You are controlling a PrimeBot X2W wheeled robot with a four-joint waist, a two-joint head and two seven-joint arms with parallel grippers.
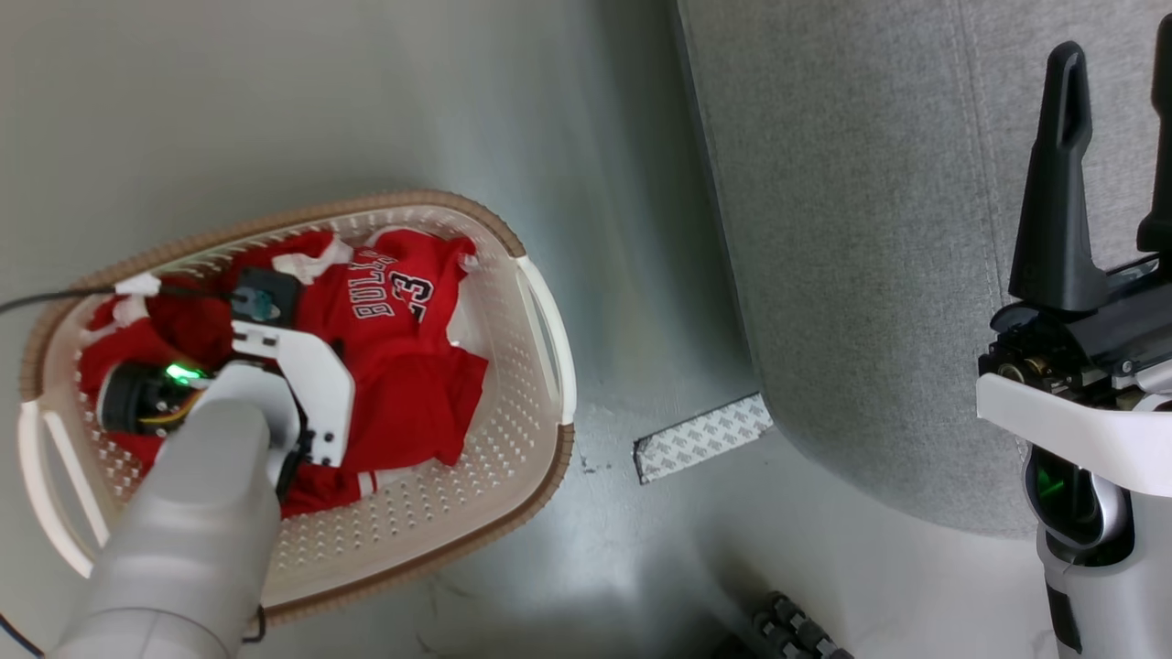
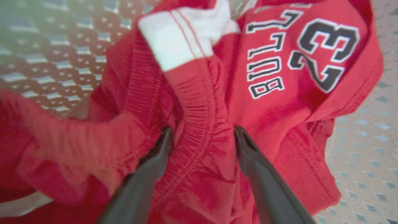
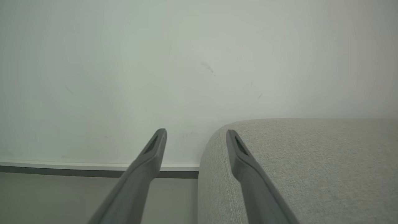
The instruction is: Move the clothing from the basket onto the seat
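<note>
Head view: basket (image 1: 495,222) on the floor (image 1: 275,91) at left, clothing (image 1: 403,366) piled inside it, the printed 23 facing up. Left forearm (image 1: 183,531) reaches down into the basket, its wrist over the red pile; fingertips hidden here. Seat (image 1: 870,229) at upper right, well apart from the basket, a patterned tape patch (image 1: 703,437) on the floor by its corner. Right gripper (image 1: 1117,41) at the right edge over the seat, fingers pointing up, spread, nothing in them. Left wrist view: left gripper (image 2: 202,137) fingers apart, pushed into the clothing, straddling a gathered red elastic band; not closed on it. White trim and the 23 lettering just beyond, perforated basket wall around. Right wrist view: right gripper fingers apart and empty, above the seat's rounded edge, pale wall (image 3: 155,62) behind.
</note>
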